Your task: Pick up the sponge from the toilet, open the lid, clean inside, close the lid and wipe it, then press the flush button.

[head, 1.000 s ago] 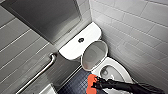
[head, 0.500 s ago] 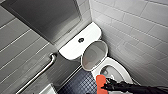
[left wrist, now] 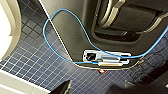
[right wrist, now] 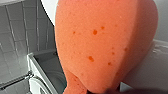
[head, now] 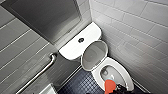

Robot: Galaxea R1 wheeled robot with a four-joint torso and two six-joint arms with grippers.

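Wall of grey tile [head: 17, 50] at far left of the head view, with a steel grab bar [head: 42, 72] slanting across it. Higher up and a little to the right, a flat grey panel [head: 50, 17].

Then the toilet [head: 125, 72]. Cistern [head: 72, 48] tucked toward the corner, with 1 dark round flush button [head: 80, 40] set in its flat top. Just right of the cistern, the lid [head: 93, 56], raised and tipped back against the cistern front, greyish concave underside facing forward. Below the lid, dark blue small-tiled floor [head: 80, 85]. Further right, the open oval bowl, with water low inside.

At the bowl's near edge, the sponge [head: 109, 86], orange-red and standing on end over the rim. Clamped from below by the right gripper [head: 115, 89], a dark mass at the picture's lower edge. Beyond, at far right, white tiled wall [head: 140, 30].

From the left wrist: dark blue floor tiles, a thin blue cable [left wrist: 62, 15] looping across the robot's own dark body, and a pale curved edge [left wrist: 8, 30] to one side. Left gripper: wide apart.

From the right wrist: sponge looming large and close, pored face toward the camera, pinched at its narrow end. Behind it, grey tiles and white ceramic.
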